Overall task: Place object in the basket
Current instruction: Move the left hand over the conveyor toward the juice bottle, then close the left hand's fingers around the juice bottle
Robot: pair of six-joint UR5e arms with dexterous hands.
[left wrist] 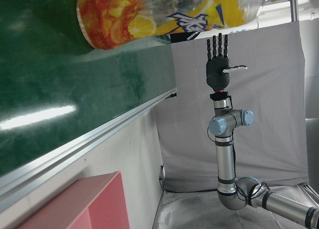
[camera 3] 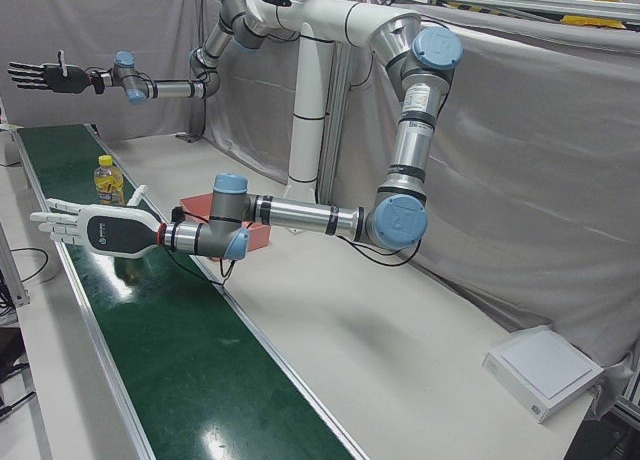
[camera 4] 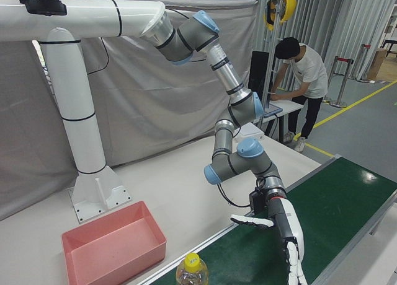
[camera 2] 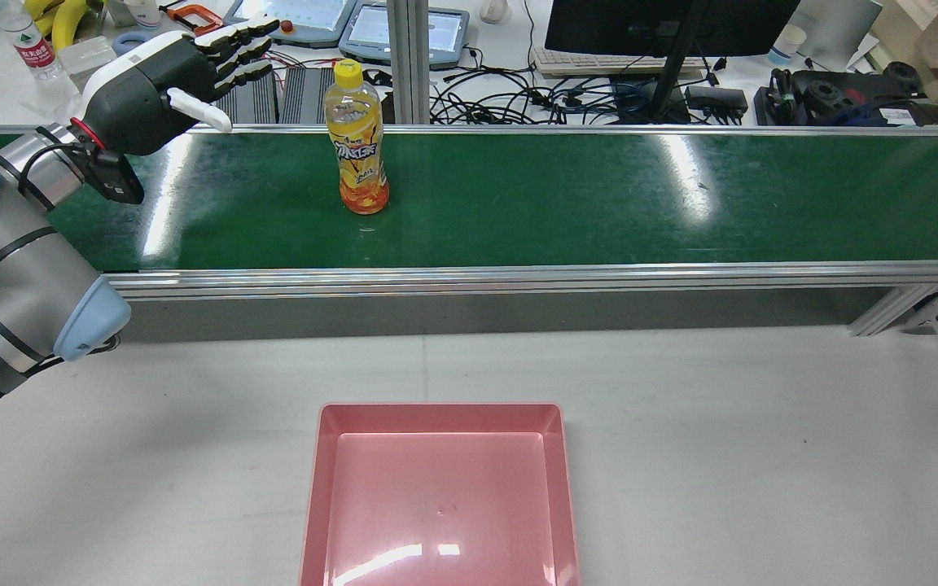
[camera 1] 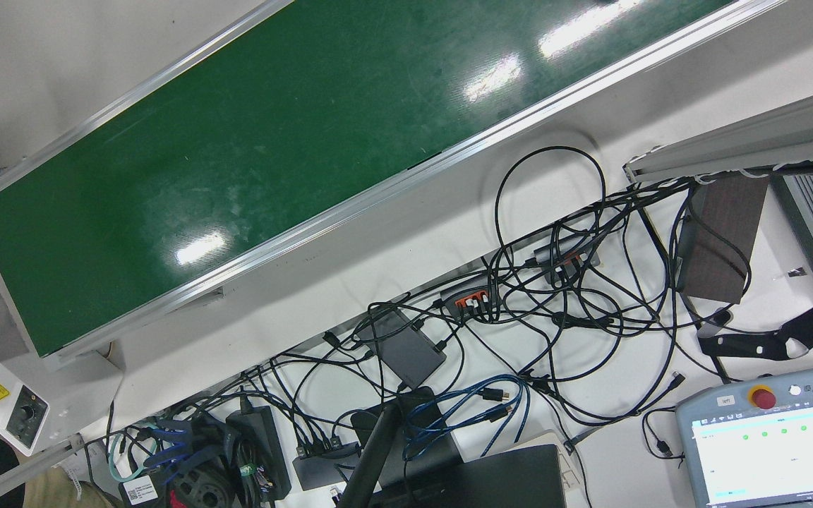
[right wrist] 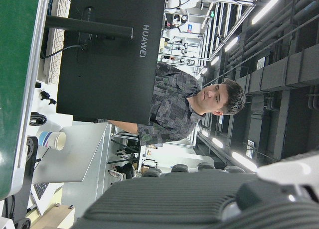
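Your left hand (camera 2: 176, 77) hangs spread and empty above the green conveyor belt (camera 2: 518, 203), fingers straight and pointing across the belt, palm side toward the juice bottle (camera 2: 357, 142), which stands upright on the belt well apart from your palm. Your right hand (camera 3: 45, 76) is also flat and empty, held high over the far end of the belt, away from the work.

The bottle looks like thin clear plastic, partly full of orange drink, so expect it to be moderately heavy low down, smooth under the wrapper, and easy to tip if you nudge the cap. Wrap the fingers around the labelled middle of the body, not the neck, and squeeze gently. The pink basket (camera 2: 436, 488) sits empty on the white table (camera 2: 762, 448), on the robot's side of the belt.
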